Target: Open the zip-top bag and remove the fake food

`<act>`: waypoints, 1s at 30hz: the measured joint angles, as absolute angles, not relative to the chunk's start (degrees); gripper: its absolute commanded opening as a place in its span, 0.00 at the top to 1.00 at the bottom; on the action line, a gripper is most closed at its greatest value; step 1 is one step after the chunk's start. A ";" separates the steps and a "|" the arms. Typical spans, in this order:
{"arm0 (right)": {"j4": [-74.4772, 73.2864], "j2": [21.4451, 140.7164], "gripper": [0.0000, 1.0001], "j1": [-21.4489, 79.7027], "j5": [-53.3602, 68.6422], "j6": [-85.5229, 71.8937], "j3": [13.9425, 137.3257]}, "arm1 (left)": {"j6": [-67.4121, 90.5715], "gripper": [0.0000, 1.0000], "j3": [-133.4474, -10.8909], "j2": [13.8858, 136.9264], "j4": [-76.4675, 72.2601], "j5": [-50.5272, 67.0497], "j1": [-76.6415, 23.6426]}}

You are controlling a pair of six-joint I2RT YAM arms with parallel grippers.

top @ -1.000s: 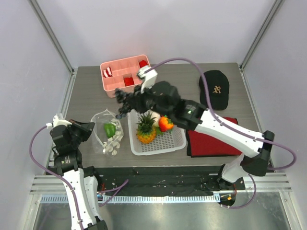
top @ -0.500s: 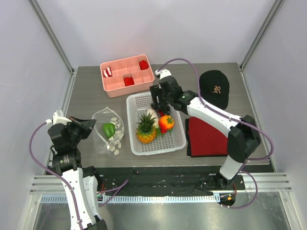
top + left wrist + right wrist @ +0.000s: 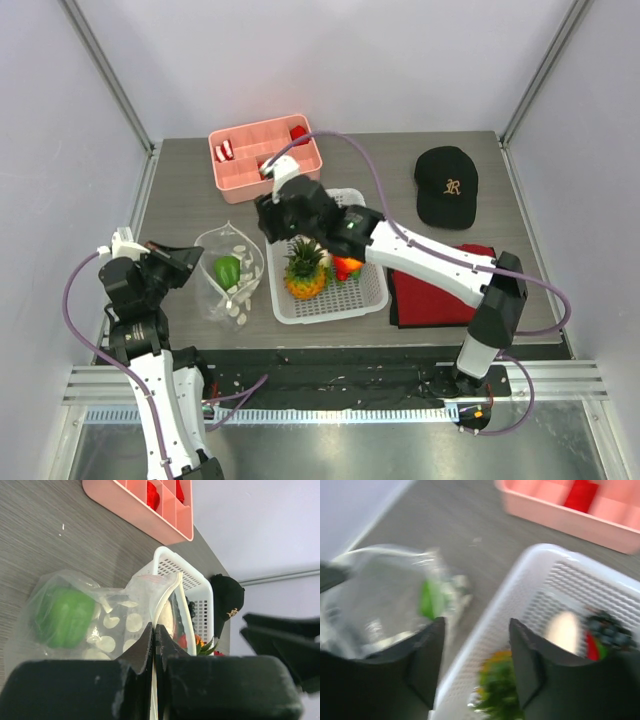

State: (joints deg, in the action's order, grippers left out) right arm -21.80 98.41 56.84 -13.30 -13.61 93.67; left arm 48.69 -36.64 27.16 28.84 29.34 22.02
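The zip-top bag (image 3: pixel 228 278) lies left of the white basket, clear with white dots, its mouth open. Inside it is a green fruit (image 3: pixel 228 270) (image 3: pixel 62 617) (image 3: pixel 427 600). My left gripper (image 3: pixel 187 262) (image 3: pixel 155 630) is shut on the bag's white zip rim (image 3: pixel 167 605). My right gripper (image 3: pixel 270 222) (image 3: pixel 476 625) hangs open and empty over the basket's left rim, between bag (image 3: pixel 380 595) and basket. In the basket lie the pineapple (image 3: pixel 303 272) (image 3: pixel 500 680), the tomato (image 3: pixel 347 265), a whitish piece (image 3: pixel 565 627) and dark grapes (image 3: pixel 607 627).
The white perforated basket (image 3: pixel 375 290) (image 3: pixel 530 555) (image 3: pixel 187 582) stands mid-table. A pink compartment tray (image 3: pixel 240 175) (image 3: pixel 560 515) with red pieces sits behind it. A black cap (image 3: pixel 445 185) and a red cloth (image 3: pixel 440 295) lie to the right.
My right gripper swung to the back of the basket, opened there, and has come back left toward the bag, open. The left gripper has kept its hold on the bag.
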 measured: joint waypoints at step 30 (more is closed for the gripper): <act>-8.71 129.43 0.11 67.31 -11.25 -9.37 106.59 | 55.29 1.00 -31.20 22.61 27.49 21.37 22.22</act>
State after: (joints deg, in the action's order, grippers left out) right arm -8.71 129.43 67.31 -11.25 -9.37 106.59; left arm 55.29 -31.20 22.61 27.49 21.37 22.22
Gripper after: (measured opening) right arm 0.830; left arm 0.003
